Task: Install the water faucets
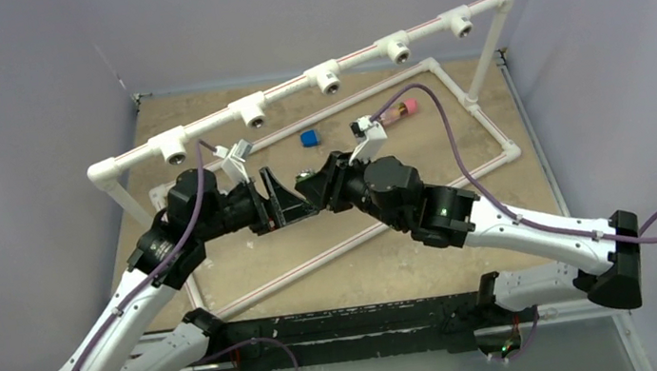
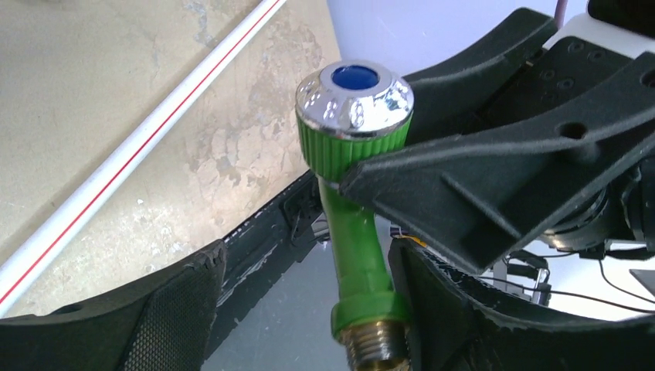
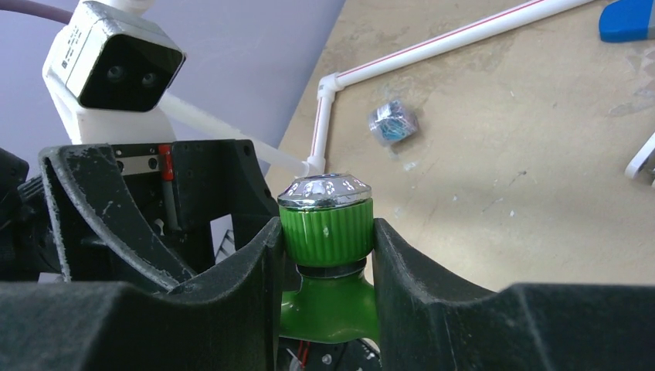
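My right gripper (image 3: pixel 327 236) is shut on the ribbed green knob of the water faucet (image 3: pixel 332 305), a bright green tap with a chrome cap. In the left wrist view the faucet (image 2: pixel 357 232) hangs with its blue-dotted chrome cap up and its brass threaded end (image 2: pixel 376 352) down. My left gripper (image 2: pixel 309 267) is open around it; the stem lies close against the right finger (image 2: pixel 479 325), far from the left finger (image 2: pixel 154 317). In the top view both grippers meet mid-table, left (image 1: pixel 281 201) and right (image 1: pixel 322 182), with the faucet (image 1: pixel 304 177) barely showing between them.
A raised white pipe rail (image 1: pixel 289 95) with several round sockets runs across the back. A white pipe loop (image 1: pixel 490 131) lies on the board. A blue block (image 1: pixel 309 137) and a pink-ended piece (image 1: pixel 405 108) lie behind the grippers. A small foil-wrapped piece (image 3: pixel 392 122) lies near a pipe corner.
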{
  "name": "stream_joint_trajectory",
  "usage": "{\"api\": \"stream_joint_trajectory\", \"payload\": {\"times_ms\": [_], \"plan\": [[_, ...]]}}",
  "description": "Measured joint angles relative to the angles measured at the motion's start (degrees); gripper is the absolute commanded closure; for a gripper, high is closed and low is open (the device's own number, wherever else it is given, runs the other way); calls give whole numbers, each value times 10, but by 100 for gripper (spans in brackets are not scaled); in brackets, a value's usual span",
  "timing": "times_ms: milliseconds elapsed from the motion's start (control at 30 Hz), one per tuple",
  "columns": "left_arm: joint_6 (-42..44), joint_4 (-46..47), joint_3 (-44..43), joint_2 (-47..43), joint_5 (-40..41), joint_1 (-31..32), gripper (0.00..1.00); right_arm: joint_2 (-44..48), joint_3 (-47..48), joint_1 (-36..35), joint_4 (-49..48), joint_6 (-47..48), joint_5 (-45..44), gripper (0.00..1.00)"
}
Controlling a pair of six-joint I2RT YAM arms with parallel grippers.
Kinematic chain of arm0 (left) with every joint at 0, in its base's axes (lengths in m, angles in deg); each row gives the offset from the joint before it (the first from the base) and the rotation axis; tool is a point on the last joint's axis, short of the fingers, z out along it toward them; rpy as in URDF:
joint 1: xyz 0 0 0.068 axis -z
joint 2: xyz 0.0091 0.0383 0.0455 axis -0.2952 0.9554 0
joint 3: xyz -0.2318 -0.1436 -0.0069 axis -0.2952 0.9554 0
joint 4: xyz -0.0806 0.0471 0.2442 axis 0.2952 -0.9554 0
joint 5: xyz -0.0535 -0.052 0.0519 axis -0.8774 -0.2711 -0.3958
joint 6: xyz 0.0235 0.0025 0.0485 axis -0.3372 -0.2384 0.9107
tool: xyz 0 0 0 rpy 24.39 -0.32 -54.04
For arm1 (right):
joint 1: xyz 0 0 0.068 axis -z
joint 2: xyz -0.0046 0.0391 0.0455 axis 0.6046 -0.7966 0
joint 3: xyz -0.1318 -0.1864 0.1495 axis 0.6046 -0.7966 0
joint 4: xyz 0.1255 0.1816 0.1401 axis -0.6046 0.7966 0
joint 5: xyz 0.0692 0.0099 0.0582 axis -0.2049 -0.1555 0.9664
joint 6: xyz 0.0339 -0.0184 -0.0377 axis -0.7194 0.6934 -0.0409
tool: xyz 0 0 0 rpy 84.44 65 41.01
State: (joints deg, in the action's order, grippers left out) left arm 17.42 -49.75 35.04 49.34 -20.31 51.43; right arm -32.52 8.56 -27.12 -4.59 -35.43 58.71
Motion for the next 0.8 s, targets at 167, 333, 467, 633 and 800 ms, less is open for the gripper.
{"api": "stream_joint_trajectory", "payload": {"times_ms": [167, 333, 467, 633, 800], "plan": [[-14, 0, 1, -3, 6, 0, 36, -26, 32, -19, 28, -23, -36, 100], [-19, -8, 1, -12, 16, 0, 42, -45, 52, -35, 53, -46, -71, 100], [-23, -16, 1, -24, 26, 0, 46, -49, 57, -44, 71, -60, -89, 100], [-23, -19, 1, -34, 36, 0, 50, -49, 57, -52, 82, -73, -103, 100], [-25, -25, 1, -40, 43, 0, 55, -49, 57, -58, 94, -80, -111, 100]]}}
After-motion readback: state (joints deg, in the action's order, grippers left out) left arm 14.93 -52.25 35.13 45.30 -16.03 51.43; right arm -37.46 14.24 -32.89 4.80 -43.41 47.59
